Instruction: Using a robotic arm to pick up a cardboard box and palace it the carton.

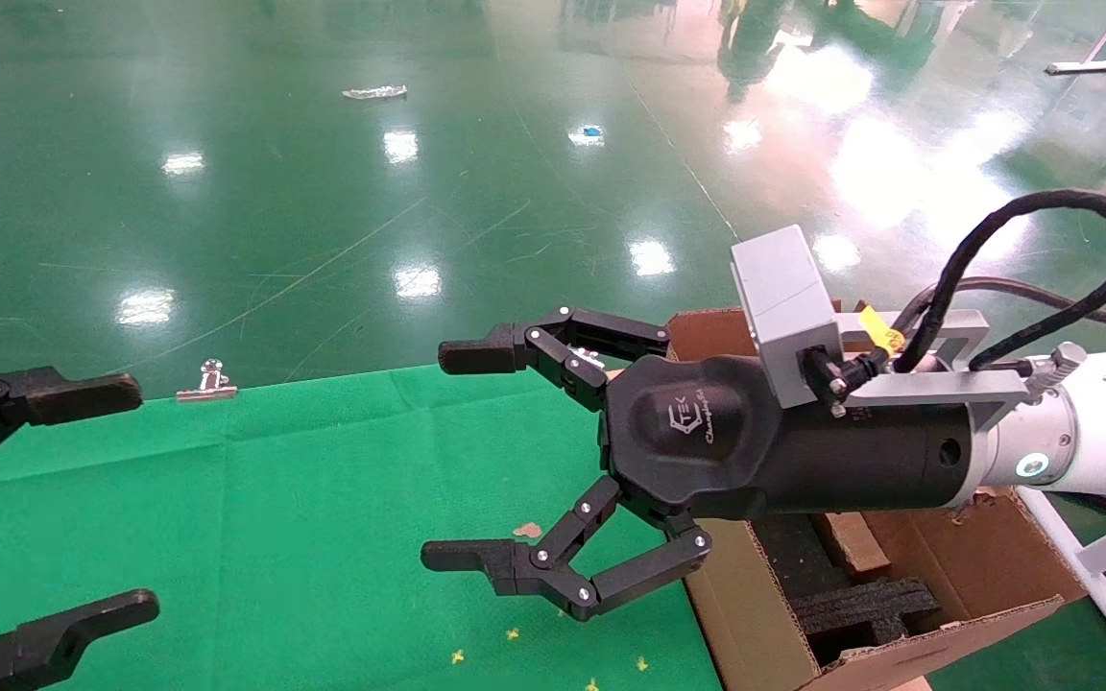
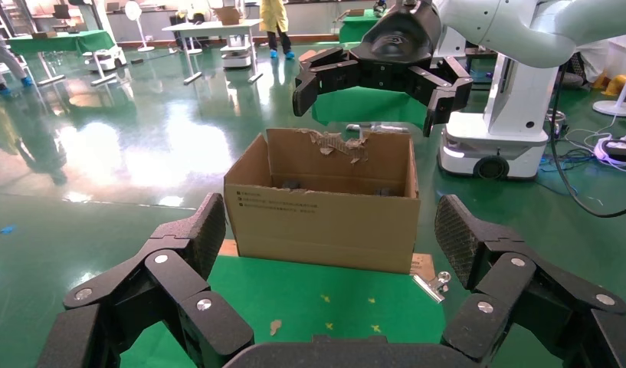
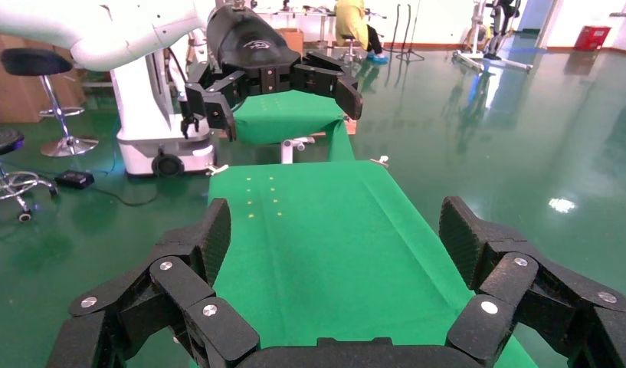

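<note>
My right gripper (image 1: 462,456) is open and empty on its white arm (image 1: 1091,432), hovering over the green table beside the carton's near wall. The carton (image 1: 956,576) stands at the table's right end, with torn flaps and black foam (image 1: 860,609) inside. A slim brown piece (image 1: 851,542), apparently the cardboard box, lies inside by the foam, partly hidden under the gripper body. In the left wrist view the carton (image 2: 325,207) has the right gripper (image 2: 382,73) above it. My left gripper (image 1: 107,504) is open and empty at the table's left end.
Green cloth (image 1: 323,537) covers the table, with small yellow marks (image 1: 513,633) and a cardboard scrap (image 1: 527,530). A metal binder clip (image 1: 207,381) holds the cloth's far edge. A white frame leg (image 1: 1091,566) stands right of the carton. Glossy green floor (image 1: 419,192) lies beyond.
</note>
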Robot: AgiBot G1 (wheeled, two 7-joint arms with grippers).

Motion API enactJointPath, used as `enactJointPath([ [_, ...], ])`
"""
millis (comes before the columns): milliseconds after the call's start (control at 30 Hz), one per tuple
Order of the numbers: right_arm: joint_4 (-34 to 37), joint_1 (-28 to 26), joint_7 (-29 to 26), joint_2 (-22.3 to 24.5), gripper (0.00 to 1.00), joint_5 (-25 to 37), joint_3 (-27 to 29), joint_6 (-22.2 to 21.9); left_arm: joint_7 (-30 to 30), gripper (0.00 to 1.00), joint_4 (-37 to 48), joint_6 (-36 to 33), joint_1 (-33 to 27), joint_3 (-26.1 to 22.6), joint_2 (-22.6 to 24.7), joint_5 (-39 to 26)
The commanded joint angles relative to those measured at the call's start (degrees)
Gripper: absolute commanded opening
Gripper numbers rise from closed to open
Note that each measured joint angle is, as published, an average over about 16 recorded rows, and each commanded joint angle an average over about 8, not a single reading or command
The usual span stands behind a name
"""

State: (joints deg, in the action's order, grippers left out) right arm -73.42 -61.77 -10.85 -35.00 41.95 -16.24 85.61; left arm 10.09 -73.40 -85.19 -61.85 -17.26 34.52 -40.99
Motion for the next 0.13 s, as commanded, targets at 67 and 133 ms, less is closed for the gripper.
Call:
enactJointPath([
  [67,0.00,0.00,0.00,0.00,1.00,0.00,0.00,0.00,0.00,1.00,0.00,0.00,0.00,0.00,0.00,0.00],
  [133,0.00,0.00,0.00,0.00,1.00,0.00,0.00,0.00,0.00,1.00,0.00,0.00,0.00,0.00,0.00,0.00],
])
